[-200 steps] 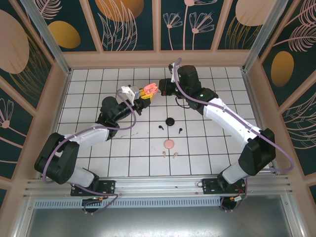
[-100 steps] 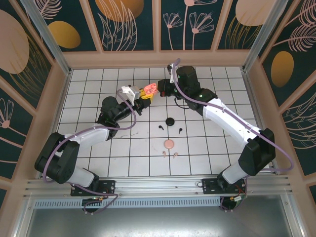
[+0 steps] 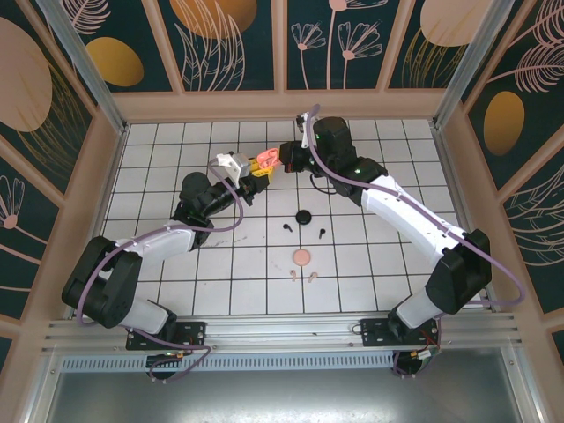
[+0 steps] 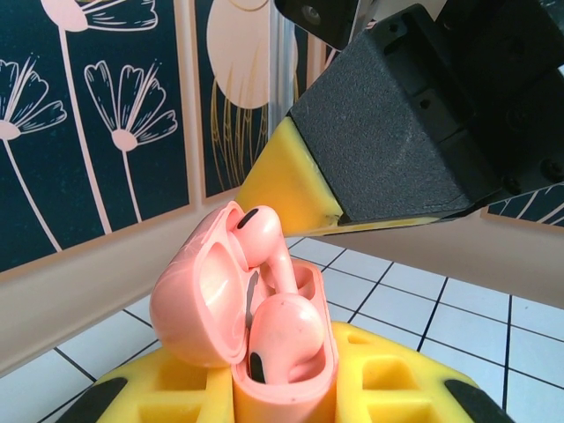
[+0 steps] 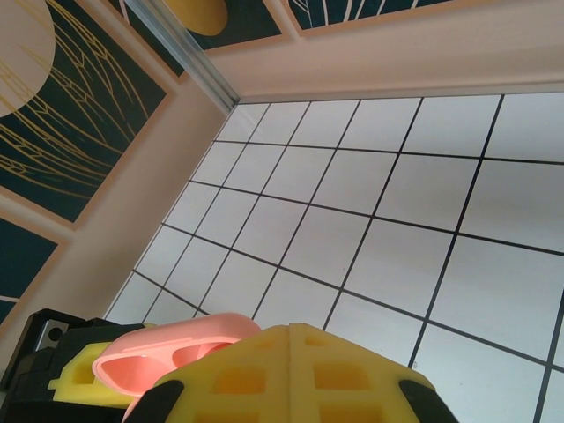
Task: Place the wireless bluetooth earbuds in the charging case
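Several floral panels (image 3: 220, 40) wall the white-tiled bench (image 3: 176, 282); left fingers (image 4: 388, 374) grip the open pink case (image 4: 198, 304), right fingers (image 5: 291, 370) closed beside it.

Left arm (image 3: 145, 245), right arm (image 3: 410, 211): white shells, black joints. Lilac cables (image 3: 88, 291) looping alongside. Left hand (image 3: 262, 170), right hand (image 3: 284, 160): yellow gridded fingers (image 5: 291, 370). Green light (image 3: 357, 162) on right arm.

Pink case (image 4: 196, 301) — white, black-lined tiles (image 3: 247, 273)
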{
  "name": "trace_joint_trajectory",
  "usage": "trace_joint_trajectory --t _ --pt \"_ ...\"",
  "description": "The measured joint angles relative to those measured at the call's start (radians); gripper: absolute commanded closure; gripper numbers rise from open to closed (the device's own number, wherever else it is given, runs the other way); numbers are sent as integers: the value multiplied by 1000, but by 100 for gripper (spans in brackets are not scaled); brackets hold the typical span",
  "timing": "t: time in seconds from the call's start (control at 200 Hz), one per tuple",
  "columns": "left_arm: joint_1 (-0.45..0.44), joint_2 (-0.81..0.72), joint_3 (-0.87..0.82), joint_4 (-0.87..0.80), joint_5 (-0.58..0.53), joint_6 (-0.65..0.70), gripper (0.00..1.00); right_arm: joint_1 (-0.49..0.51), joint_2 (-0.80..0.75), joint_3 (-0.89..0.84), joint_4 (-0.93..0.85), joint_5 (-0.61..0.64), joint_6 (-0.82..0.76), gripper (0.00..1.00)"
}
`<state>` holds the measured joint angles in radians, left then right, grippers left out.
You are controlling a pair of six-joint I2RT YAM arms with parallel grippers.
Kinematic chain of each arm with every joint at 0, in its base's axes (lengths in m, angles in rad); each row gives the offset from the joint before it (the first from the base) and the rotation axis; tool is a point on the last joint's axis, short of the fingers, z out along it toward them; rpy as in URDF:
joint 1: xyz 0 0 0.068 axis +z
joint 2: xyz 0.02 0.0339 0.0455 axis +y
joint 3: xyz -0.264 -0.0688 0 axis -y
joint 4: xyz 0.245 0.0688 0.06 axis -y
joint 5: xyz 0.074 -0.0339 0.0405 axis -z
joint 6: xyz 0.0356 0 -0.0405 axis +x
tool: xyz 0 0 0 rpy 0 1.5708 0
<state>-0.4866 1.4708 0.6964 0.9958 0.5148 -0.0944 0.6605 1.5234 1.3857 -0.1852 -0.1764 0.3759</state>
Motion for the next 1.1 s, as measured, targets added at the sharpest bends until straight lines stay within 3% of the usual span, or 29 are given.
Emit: trace_joint_trajectory --t 0.796,1.026,1.096 --pt "0 0 1 21 -6 0 100 25 -5 15 -6 56 -12 100" --pt "-2 2 1 24 -2 0 100 35 -45 10 -6 60 -7 87" --pt "-3 4 1 24 -2 0 100 36 -60 10 -6 60 -2 77"
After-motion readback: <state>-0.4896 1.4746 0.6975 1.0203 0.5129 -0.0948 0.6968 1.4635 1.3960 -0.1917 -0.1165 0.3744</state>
